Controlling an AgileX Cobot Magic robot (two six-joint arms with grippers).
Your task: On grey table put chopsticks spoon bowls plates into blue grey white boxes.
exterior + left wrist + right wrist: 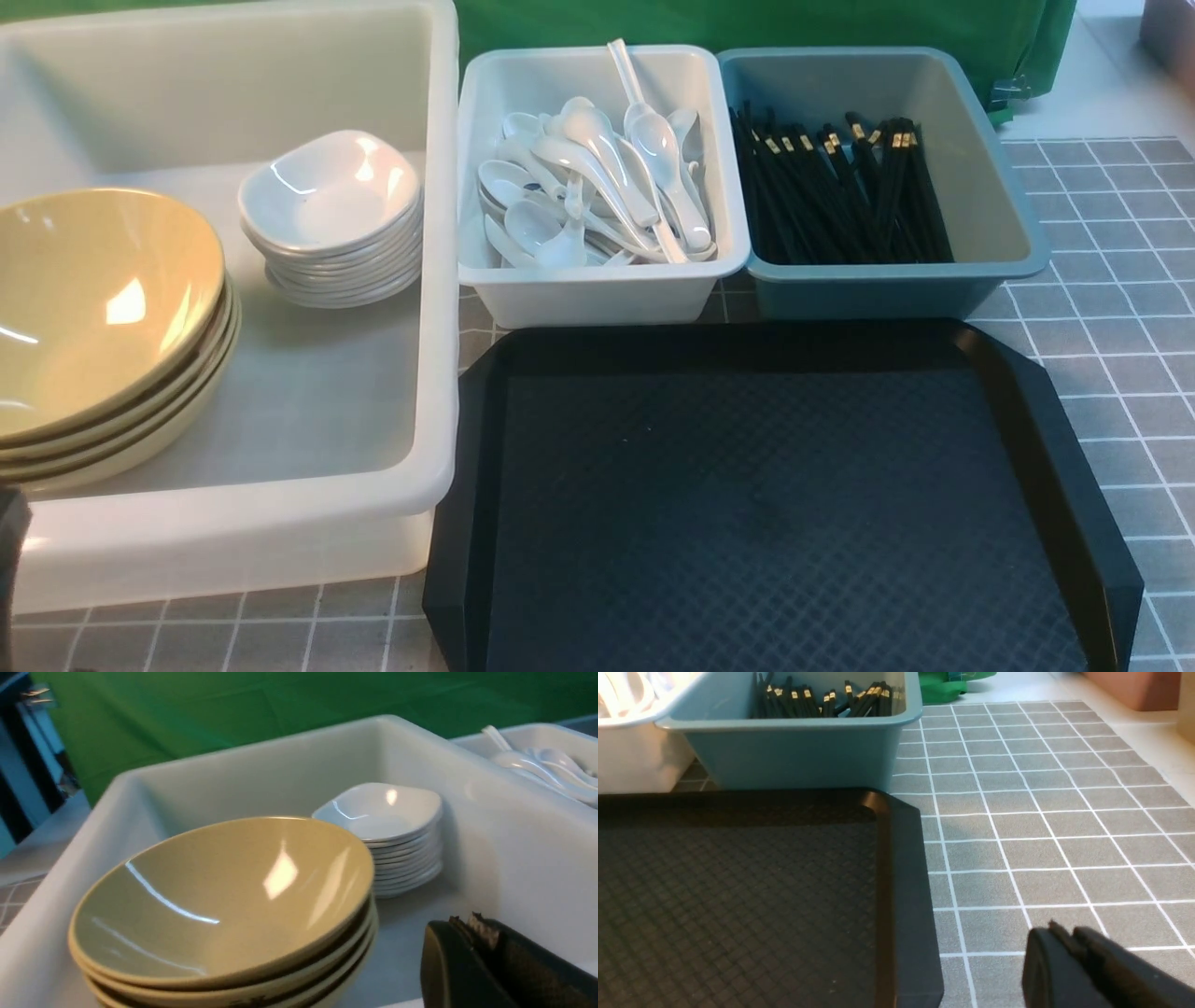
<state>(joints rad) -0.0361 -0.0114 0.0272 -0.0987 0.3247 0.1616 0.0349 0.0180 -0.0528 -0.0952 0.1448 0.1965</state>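
A stack of yellow bowls (93,308) and a stack of white plates (331,191) stand inside the big white box (439,280). White spoons (597,177) fill the small white box (597,294). Black chopsticks (840,187) lie in the blue-grey box (868,289). My left gripper (467,924) hangs shut and empty over the big box's near corner, beside the bowls (219,896) and short of the plates (380,812). Above the grey table (1041,835), right of the black tray (738,896), my right gripper (1064,933) is shut, holding nothing. The front view does not show it.
The black tray (766,504) lies in front of the two small boxes with nothing on it. A green cloth (747,28) hangs behind the boxes. Tiled grey table (1120,308) stretches to the right of the tray and the blue-grey box (794,751).
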